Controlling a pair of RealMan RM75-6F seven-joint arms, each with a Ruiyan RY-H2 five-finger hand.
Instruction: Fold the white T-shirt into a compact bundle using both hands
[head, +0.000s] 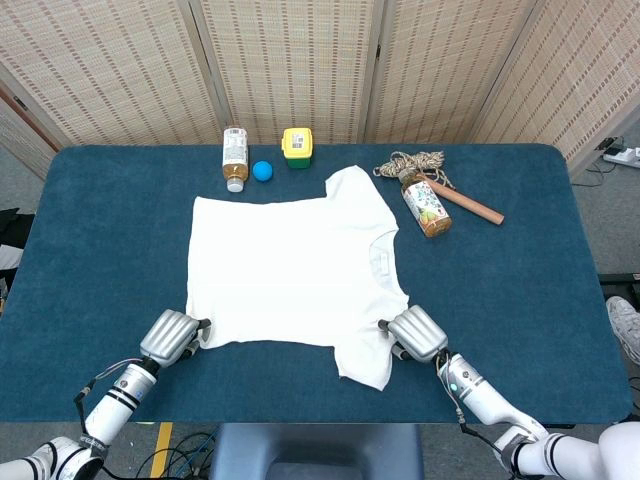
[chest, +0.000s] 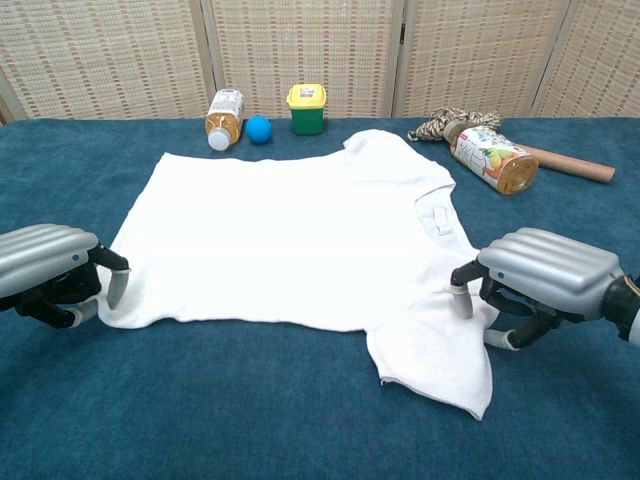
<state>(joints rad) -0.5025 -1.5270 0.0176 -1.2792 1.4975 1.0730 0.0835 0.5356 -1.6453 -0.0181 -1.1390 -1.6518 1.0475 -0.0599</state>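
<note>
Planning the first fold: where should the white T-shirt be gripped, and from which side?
Grip the white T-shirt along its near edge, from the robot's side: hem corner for the left robot hand, near sleeve's shoulder for the right robot hand. It lies flat, so only edges can be pinched.
</note>
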